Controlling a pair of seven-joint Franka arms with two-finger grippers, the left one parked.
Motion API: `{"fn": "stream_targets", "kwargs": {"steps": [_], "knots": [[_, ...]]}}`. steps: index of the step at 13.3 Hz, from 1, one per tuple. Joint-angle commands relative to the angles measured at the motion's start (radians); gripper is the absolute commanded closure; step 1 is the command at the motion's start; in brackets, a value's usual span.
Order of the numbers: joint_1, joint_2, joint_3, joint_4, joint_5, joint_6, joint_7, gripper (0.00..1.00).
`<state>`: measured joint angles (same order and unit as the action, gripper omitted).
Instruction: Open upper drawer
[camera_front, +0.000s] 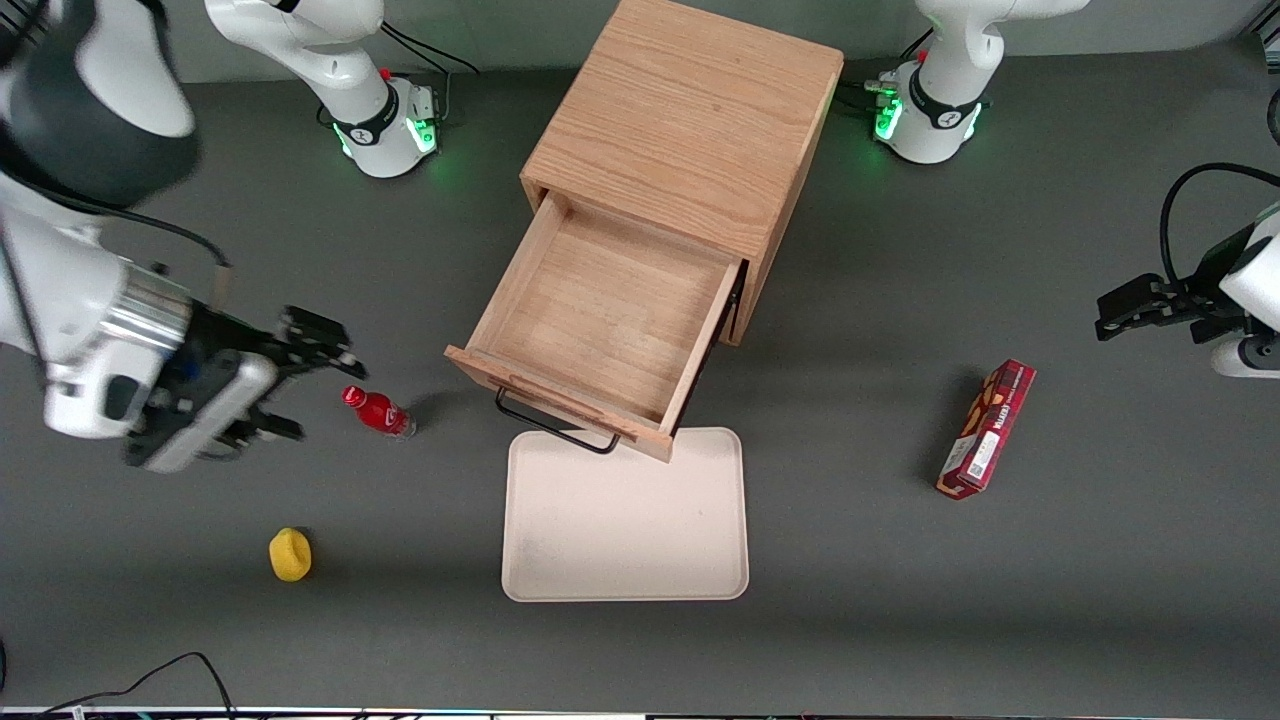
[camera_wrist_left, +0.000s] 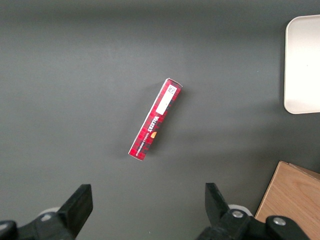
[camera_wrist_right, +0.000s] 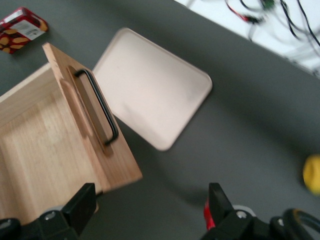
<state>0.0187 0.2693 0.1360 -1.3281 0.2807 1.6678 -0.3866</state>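
The gripper (camera_front: 290, 385) is seen with its fingers apart and empty, a red bottle (camera_front: 378, 411) just beside them. Well apart from it toward the parked arm's end, the upper drawer (camera_front: 600, 320) stands pulled far out, its handle (camera_front: 555, 425) over a tray (camera_front: 625, 520). The opening is judged done; only a withdrawal seems called for.

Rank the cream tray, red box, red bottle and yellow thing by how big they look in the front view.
1. Cream tray, by far the largest.
2. Red box.
3. Red bottle and yellow object: they look about alike, so no firm ranking.

The gripper, open, hangs beside the bottle, away from the pulled-out upper drawer.
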Motion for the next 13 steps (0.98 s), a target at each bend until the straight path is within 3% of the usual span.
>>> {"fn": "stream_targets", "kwargs": {"steps": [1,2,4,7,9,13], "knots": [[-0.02,-0.16,-0.042,-0.114,-0.087,-0.152,0.185,0.0],[-0.035,-0.215,-0.042,-0.169,-0.145,-0.175,0.21,0.0],[-0.08,-0.319,-0.042,-0.296,-0.184,-0.175,0.251,0.0],[-0.091,-0.349,-0.035,-0.353,-0.291,-0.158,0.444,0.0],[-0.088,-0.346,-0.033,-0.352,-0.288,-0.157,0.572,0.0],[-0.085,-0.346,-0.033,-0.347,-0.285,-0.137,0.566,0.0]]}}
